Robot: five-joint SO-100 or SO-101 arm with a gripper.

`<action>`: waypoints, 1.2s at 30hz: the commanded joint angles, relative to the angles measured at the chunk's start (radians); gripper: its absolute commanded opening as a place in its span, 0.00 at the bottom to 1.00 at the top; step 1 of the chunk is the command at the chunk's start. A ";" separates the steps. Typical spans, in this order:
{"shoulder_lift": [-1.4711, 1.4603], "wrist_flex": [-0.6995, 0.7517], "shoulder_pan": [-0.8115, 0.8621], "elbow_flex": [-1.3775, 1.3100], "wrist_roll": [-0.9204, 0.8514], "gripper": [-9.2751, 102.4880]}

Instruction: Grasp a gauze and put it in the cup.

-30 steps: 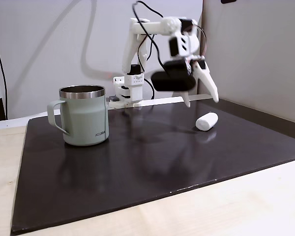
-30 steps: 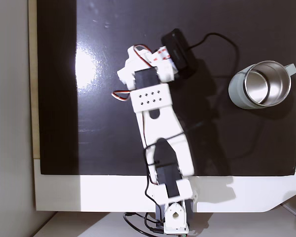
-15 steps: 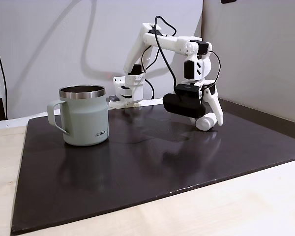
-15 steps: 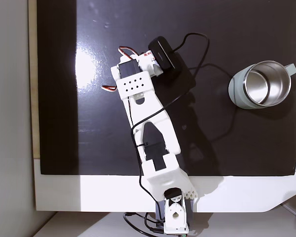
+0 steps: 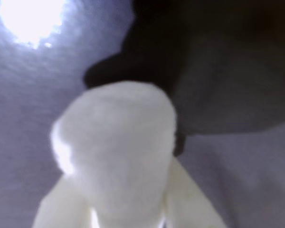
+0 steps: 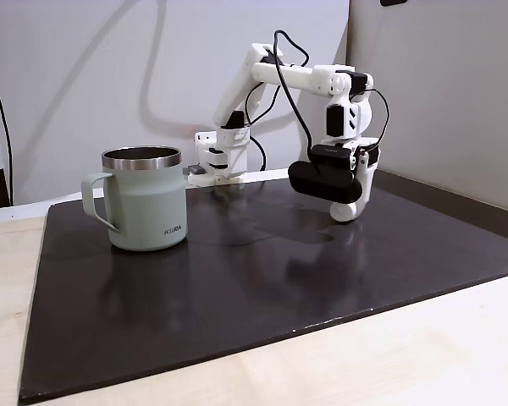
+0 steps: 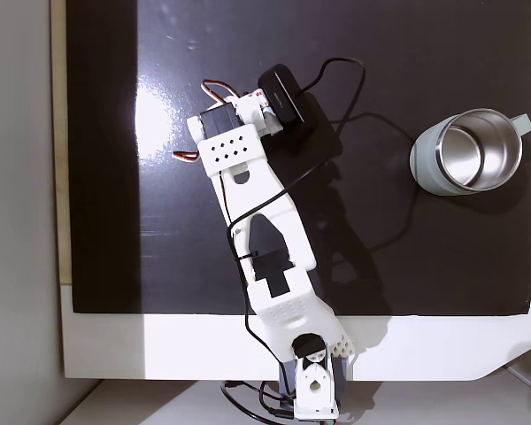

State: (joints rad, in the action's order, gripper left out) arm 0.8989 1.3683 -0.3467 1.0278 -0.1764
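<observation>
The claw (image 6: pixel 349 211) points down at the dark mat (image 6: pixel 237 288) on the worktop (image 6: pixel 457 338), low on the right side in a fixed view from the side. In the wrist view the white gauze (image 5: pixel 118 152) looks big and blurry, and it sits between the two white fingers (image 5: pixel 190 199), one on each side of it. The fingers look closed in on the gauze, but the blur makes it hard to be sure they are squeezing it. In the side fixed view a bit of white, the gauze (image 6: pixel 345 213), shows at the tip of the claw, down on the mat. The pale green cup (image 6: pixel 144 199) stands upright on the left of the mat, well apart from the claw. In a fixed view from above, the cup (image 7: pixel 429 173) is on the right with its shiny inside showing, and the white arm (image 7: pixel 261 239) reaches across the mat.
</observation>
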 commanded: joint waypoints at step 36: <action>0.471 0.410 0.808 -0.606 0.061 0.08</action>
State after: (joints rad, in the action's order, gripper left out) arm 1.3085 1.7978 0.3927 0.4694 -0.1120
